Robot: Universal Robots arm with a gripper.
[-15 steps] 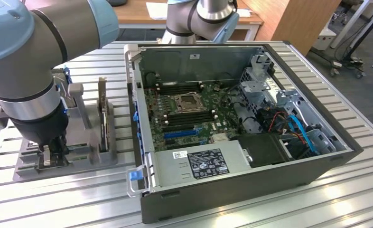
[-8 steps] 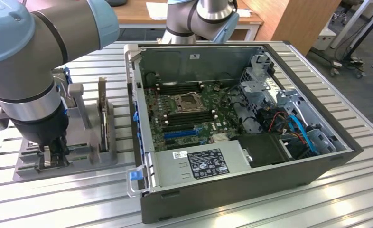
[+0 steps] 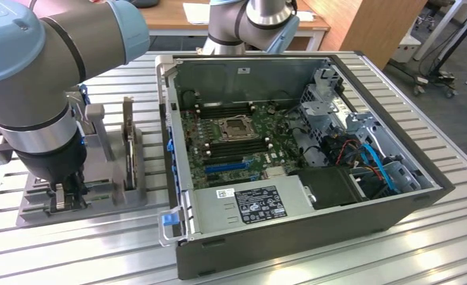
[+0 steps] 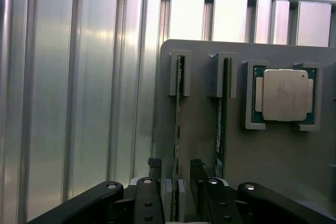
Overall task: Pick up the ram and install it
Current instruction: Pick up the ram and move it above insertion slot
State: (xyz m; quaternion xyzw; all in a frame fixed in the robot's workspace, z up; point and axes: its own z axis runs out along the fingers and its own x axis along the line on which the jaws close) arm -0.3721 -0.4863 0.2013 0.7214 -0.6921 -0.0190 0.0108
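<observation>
Arm reaches down at the exterior view's left, gripper [image 3: 65, 195] low over a grey holder [image 3: 98, 205] on the slatted aluminium table [image 3: 98, 249]. The holder is just beside the open computer case [image 3: 392, 214], off its left wall as the exterior view has it.

Wrist view: the ram [image 4: 178, 124] stands on its long edge in a slot of the holder, a thin green stick running away from the camera, its far end caught in a grey bracket. The black fingers [image 4: 149, 203] are apart, one on each side of the ram's near end. Pincer is wide, not clamped; I can't tell if a pad touches the board. Ram is seated in its slot, not lifted.

A second stick [image 4: 221, 119] stands parallel in the next slot, near the ram but apart from it. Beyond that stick a processor chip [image 4: 284, 95] lies flat in its own pocket, silver lid up.

Exterior view: an expansion card [image 3: 128, 139] stands upright in the same holder, on the side toward the case. Inside the case the motherboard [image 3: 242, 148] lies flat with the CPU socket [image 3: 235, 127] about mid-board. The power supply [image 3: 249, 205] with a white-and-black label sits along the near edge, and blue cables [image 3: 376, 163] run at the exterior view's right.
</observation>
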